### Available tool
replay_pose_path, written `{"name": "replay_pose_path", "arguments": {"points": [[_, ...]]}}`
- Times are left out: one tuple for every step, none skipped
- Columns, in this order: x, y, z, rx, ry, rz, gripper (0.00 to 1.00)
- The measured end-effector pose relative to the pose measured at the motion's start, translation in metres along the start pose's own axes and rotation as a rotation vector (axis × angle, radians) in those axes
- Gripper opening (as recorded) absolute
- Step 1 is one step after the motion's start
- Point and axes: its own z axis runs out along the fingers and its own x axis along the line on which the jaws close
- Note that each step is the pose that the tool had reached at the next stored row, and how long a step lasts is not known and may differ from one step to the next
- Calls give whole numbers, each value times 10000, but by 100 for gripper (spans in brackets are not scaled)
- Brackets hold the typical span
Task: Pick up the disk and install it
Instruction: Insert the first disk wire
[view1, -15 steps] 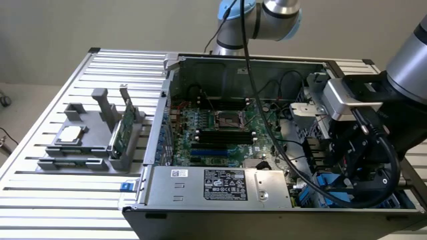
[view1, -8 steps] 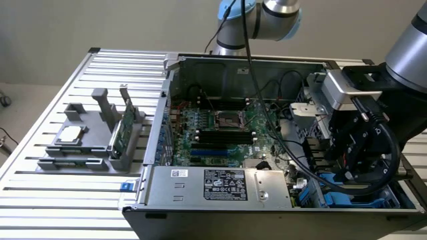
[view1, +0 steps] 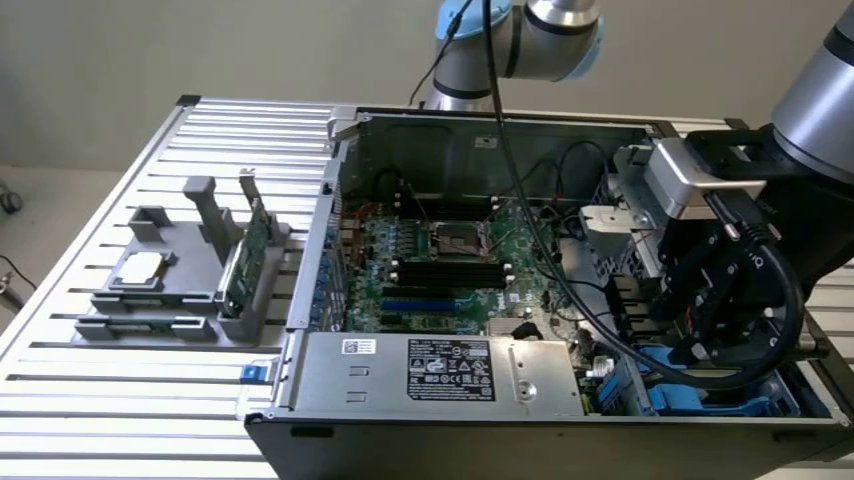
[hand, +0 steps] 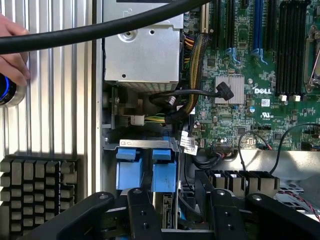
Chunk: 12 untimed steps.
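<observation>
The hand (hand: 177, 202) stands wide over the disk (hand: 164, 175) in its bay (hand: 145, 145). Expect a rigid, fairly heavy, shock-sensitive unit; grip across its long edges.

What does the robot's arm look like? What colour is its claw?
The arm is made of round silver-grey tubes, with a light blue cap on one joint. A thick black cable hangs down to its wrist. The claw is black and chunky, with small round bolts.
</observation>
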Motion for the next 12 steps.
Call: {"name": "replay_pose_path", "arguments": {"points": [[0,0,0,0,0,0,47],[0,0,0,0,0,0,47],[0,0,0,0,0,0,47],[0,0,0,0,-1,0,47],[0,0,0,0,-1,0,47],[0,0,0,0,-1,0,47],[0,0,0,0,0,0,47],[0,0,0,0,0,0,47],[0,0,0,0,-1,0,47],[0,0,0,0,-1,0,47],[-2,0,0,0,0,0,47],[-7,0,0,0,0,0,47]]}}
